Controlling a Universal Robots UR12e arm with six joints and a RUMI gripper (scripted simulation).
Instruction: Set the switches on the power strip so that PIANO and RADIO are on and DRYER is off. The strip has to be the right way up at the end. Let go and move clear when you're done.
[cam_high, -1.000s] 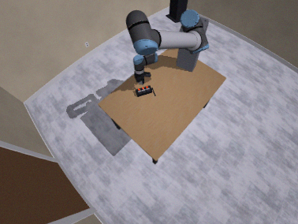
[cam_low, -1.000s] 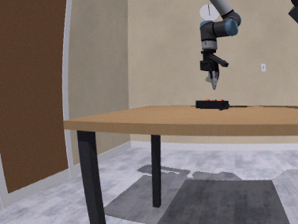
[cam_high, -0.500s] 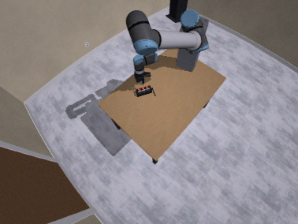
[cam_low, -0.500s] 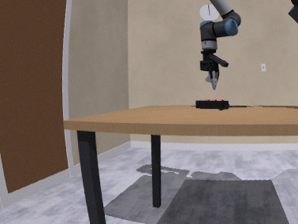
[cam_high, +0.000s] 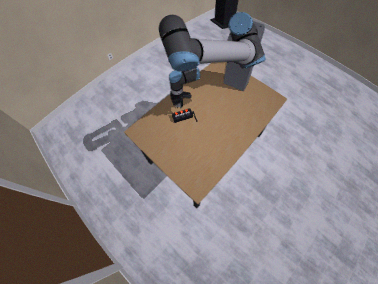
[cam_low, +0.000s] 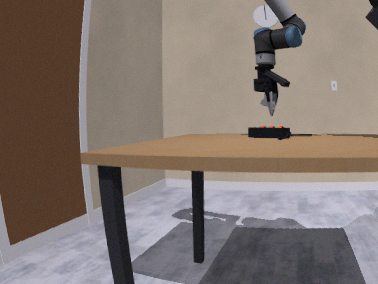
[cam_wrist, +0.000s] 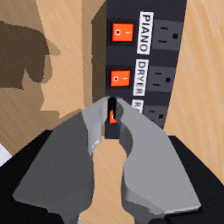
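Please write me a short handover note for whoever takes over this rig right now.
End effector: shut, holding nothing, hanging above the power strip without touching it.
Power strip: lying on the wooden table switches up, near the arm's side.
Wrist view: the closed fingertips line up over the third switch, next to the partly hidden label; PIANO switch and DRYER switch show above it.
Done: right way up; on/off positions cannot be read from these views.
Left: confirm each switch, get PIANO and RADIO on, DRYER off.
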